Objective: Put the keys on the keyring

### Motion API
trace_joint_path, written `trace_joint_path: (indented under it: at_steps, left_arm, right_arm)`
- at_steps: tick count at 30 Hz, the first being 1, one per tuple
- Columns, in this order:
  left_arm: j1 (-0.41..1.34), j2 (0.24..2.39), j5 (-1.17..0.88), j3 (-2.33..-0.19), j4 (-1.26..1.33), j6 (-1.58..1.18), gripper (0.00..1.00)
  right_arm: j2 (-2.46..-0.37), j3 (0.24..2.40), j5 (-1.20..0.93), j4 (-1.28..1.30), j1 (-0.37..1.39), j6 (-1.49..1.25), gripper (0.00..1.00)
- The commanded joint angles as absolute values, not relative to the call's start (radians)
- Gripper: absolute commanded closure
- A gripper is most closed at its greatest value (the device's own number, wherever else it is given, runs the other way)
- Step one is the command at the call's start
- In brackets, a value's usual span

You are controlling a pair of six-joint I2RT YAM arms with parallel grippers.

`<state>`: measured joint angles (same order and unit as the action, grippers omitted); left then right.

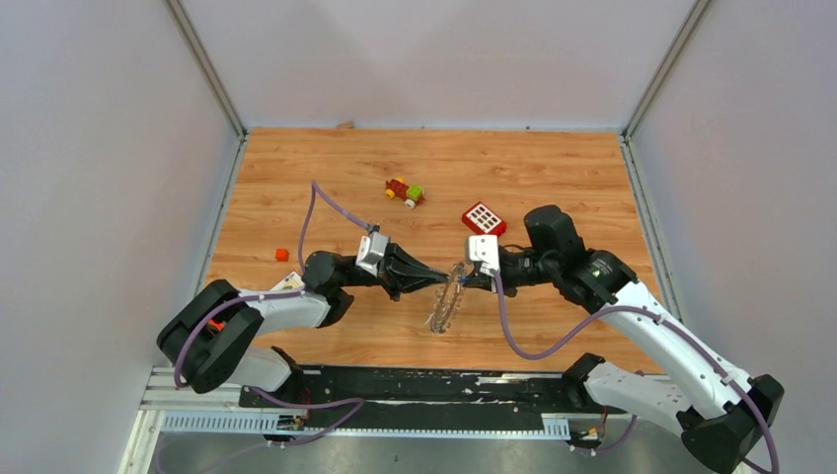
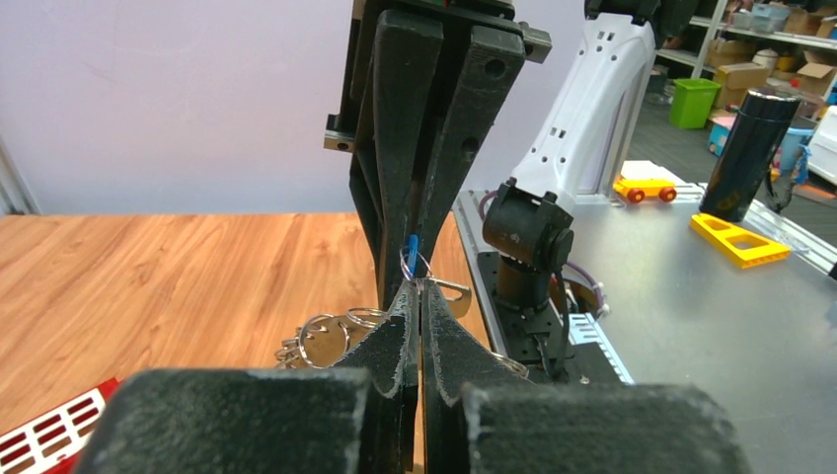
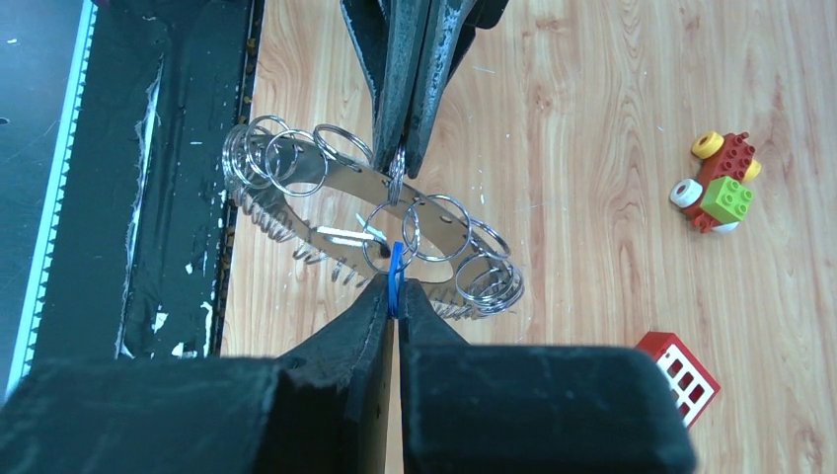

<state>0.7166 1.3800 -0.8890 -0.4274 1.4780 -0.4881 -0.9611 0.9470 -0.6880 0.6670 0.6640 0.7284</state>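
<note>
Red block (image 1: 484, 218) stands close beyond the right claw (image 1: 462, 280).

Keyring (image 1: 446, 296) mid-table (image 1: 553, 168), between 2 grippers, left gripper (image 1: 440, 280) on its left, right gripper (image 1: 463, 280) on its right with a small blue piece (image 3: 395, 265) in its tips at the ring, block (image 1: 484, 218) just behind right gripper, toy (image 1: 405, 192) farther back-left, cube (image 1: 281, 254) far left.

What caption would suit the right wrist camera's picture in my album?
The right gripper pinches a small blue piece beside the keyring that the left gripper grips from opposite.
</note>
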Motion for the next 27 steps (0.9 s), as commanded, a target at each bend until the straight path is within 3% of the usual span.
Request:
trace_joint_path:
  at_steps: [1,19,27]
  left_arm:
    - [0.707,1.383,-0.908,-0.448,1.58,-0.467,1.0]
    - [0.707,1.387,-0.915,-0.458,1.543,-0.453,1.0]
    - [0.708,1.384,-0.91,-0.457,1.524,-0.441,1.0]
  right_arm:
    - [-0.995,1.029,-0.671,0.76,0.658,0.736,0.99]
    - [-1.139,1.14,-0.711,0.797,0.691,0.665,0.99]
    - [-1.109,1.158,-0.709,0.818,0.692,0.677,0.99]
